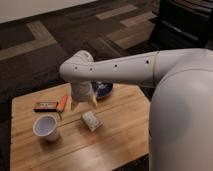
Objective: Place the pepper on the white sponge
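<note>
Camera view: pepper [62, 102] not yet grasped.
Open, empty claw [84, 105] hung beside the pepper, near the white sponge [91, 120]; next it needed to centre over the pepper and descend.

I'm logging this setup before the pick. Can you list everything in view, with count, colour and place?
pepper: one, orange-red, rear left of the table, lying beside the packet
white sponge: one, off-white, mid-table, just in front of the gripper
cup: one, white, upright, front left
packet: one, dark with orange print, flat, left of the pepper
bowl: one, dark blue, rear of the table, partly hidden by the gripper
table: one, light wood, on dark carpet
arm: one, white, reaching in from the right
gripper: one, pale, open and empty, between pepper and sponge
</note>
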{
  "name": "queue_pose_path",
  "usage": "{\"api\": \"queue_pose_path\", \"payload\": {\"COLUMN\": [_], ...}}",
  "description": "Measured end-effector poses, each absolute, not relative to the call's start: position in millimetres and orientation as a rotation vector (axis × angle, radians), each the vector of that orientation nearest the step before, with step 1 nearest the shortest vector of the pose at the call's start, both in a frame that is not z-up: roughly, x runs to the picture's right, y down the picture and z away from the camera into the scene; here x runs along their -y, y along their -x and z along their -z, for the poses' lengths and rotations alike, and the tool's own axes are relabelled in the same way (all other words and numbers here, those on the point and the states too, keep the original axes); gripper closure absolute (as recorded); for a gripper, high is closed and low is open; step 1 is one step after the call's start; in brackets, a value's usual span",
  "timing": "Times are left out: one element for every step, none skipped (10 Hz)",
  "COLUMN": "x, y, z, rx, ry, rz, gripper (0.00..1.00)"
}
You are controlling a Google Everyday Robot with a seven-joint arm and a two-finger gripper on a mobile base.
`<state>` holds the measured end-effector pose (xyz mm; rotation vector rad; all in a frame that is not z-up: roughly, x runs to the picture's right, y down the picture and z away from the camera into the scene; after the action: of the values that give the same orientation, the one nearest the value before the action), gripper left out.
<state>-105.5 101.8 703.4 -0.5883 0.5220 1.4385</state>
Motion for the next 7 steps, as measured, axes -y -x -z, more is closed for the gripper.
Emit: {"api": "queue_pose_path", "payload": {"x": [-101.8,-101.8,-101.8,-101.8,-101.8,-101.6,-99.5], "y": [105.5,105.6,105.6,105.5,105.5,105.4,101.9], "z": [-703.4,-703.4,-703.4,-703.4,-703.4,-703.5,-706.5], "rx": [-0.522,-0.522,-0.522,-0.522,-0.522,-0.523,-0.535], "ry": [0.588,0.588,0.588,0.588,0.588,0.588,0.574], "rz": [-1.439,-1.438,-1.438,-1.438,-1.438,-1.44,-1.444], "gripper": [0.35,0.35,0.35,0.35,0.35,0.35,0.35]}}
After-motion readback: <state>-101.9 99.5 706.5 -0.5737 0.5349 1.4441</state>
